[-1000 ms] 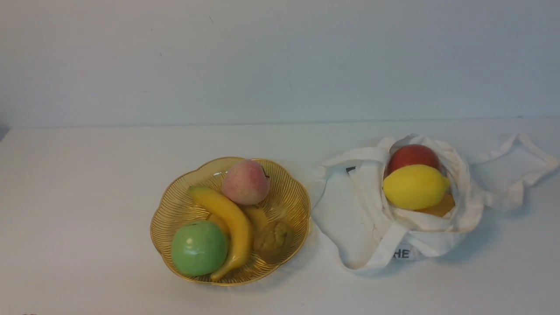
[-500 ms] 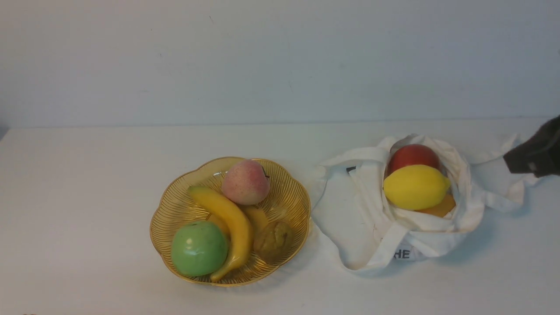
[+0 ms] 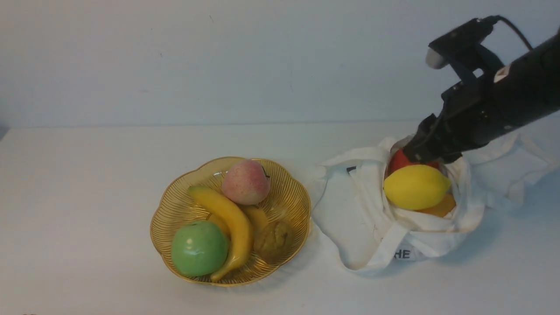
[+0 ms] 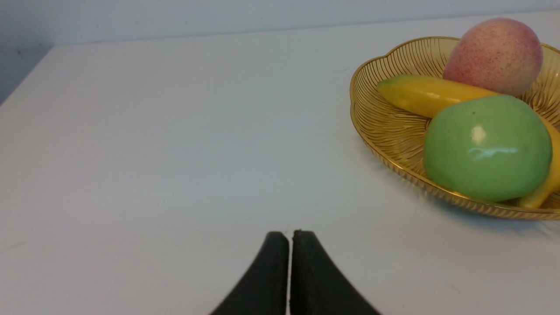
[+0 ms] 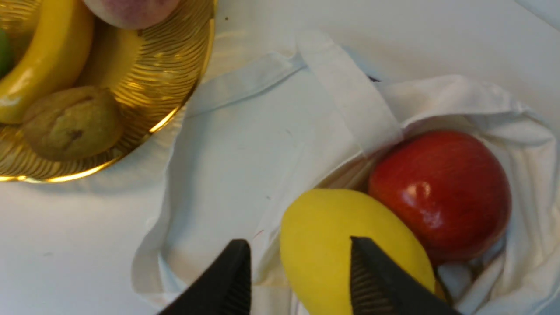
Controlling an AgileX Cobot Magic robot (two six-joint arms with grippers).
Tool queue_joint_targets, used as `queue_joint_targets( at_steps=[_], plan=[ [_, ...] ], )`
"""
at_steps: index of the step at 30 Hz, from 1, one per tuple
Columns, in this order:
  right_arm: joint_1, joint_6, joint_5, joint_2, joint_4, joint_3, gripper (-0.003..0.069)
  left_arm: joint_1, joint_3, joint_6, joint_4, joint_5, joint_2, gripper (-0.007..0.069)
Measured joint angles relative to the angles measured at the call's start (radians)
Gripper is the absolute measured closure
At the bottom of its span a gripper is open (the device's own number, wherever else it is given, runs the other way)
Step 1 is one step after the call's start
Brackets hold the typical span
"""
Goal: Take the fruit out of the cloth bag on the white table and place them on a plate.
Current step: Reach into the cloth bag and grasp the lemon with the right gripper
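Fruit (image 3: 414, 188), three pieces, sits in one soft cloth bag (image 3: 350, 210) on the table (image 3: 87, 175): oval lemon (image 5: 319, 232), glossy red apple (image 5: 439, 194), smooth orange one (image 3: 444, 206). My right tool (image 5: 298, 245) gapes over the lemon; my left tool (image 4: 289, 234) is closed.

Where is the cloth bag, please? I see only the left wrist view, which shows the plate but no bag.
Observer: The cloth bag lies on the white table just to the right of the plate, with its mouth open.
Operator: Which fruit is in it?
Observer: A lemon lies on top, a red apple sits behind it, and an orange fruit is mostly hidden beneath.
Operator: Is anything reaching for it?
Observer: Yes, the right gripper hangs open over one end of the lemon. I cannot tell whether it touches.
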Motion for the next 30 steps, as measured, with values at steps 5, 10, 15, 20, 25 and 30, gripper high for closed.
queue_joint_targets(
  at_steps=[5,10,15,20,25,30],
  plan=[
    [0.000,0.048,0.003,0.094,-0.079,-0.052,0.0113,0.000,0.000,0.000,0.000,0.000,0.000,0.0632],
    [0.000,0.072,0.038,0.155,-0.100,-0.053,-0.0003,0.000,0.000,0.000,0.000,0.000,0.000,0.0632],
    [0.000,0.082,0.043,0.187,-0.122,-0.054,-0.0017,0.000,0.000,0.000,0.000,0.000,0.000,0.0632],
    [0.000,0.083,0.048,0.214,-0.129,-0.054,-0.0008,0.000,0.000,0.000,0.000,0.000,0.000,0.0632],
    [0.000,0.086,0.079,0.234,-0.139,-0.055,0.0053,0.000,0.000,0.000,0.000,0.000,0.000,0.0632],
    [0.000,0.089,0.093,0.234,-0.143,-0.061,0.0101,0.000,0.000,0.000,0.000,0.000,0.000,0.0632]
  ],
)
